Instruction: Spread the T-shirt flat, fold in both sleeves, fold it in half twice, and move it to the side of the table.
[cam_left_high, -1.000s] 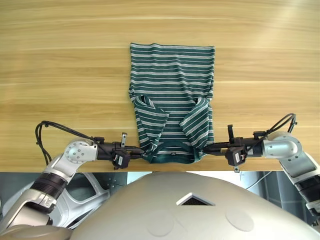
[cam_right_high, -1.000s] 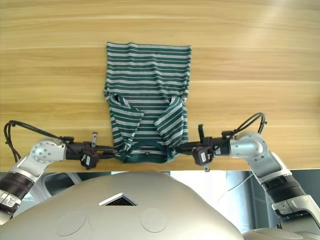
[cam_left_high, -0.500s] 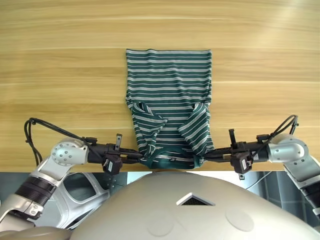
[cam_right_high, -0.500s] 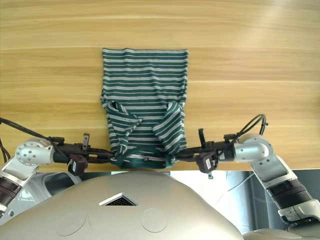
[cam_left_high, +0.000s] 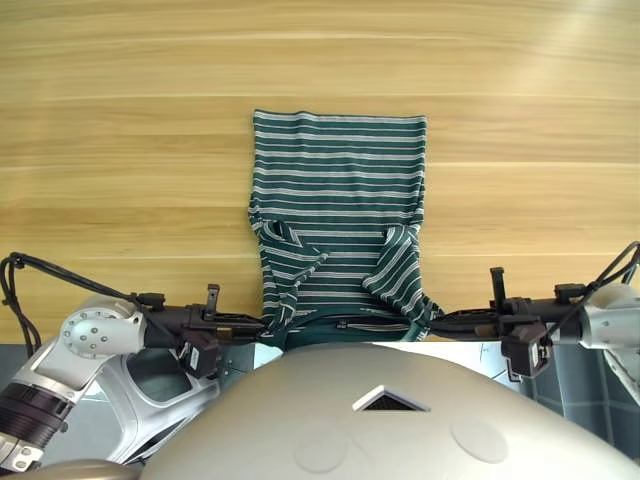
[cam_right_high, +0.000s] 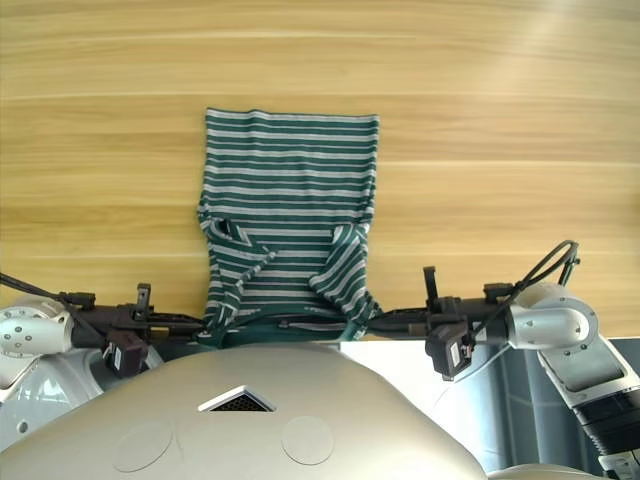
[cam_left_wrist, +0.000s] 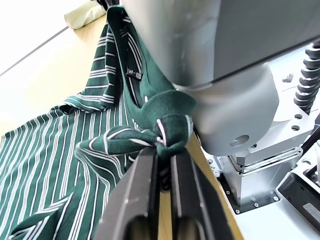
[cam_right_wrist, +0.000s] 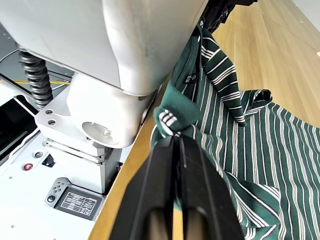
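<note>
A green T-shirt (cam_left_high: 338, 200) with white stripes lies lengthwise on the wooden table (cam_left_high: 120, 150), both sleeves folded in, its near end at the table's front edge. My left gripper (cam_left_high: 268, 324) is shut on the shirt's near left corner (cam_left_wrist: 165, 131). My right gripper (cam_left_high: 428, 322) is shut on the near right corner (cam_right_wrist: 172, 122). Both pinched corners are bunched and held up above the table's front edge, and the shirt's near part is hidden behind the robot's body.
Bare wood stretches on both sides of the shirt and beyond its far end. The table's front edge (cam_left_high: 110, 342) runs just behind the two arms.
Both grippers have pulled the shirt's near end toward me and moved outward, so its near corners are now held up above the table's front edge. The sleeves have stayed folded in.
</note>
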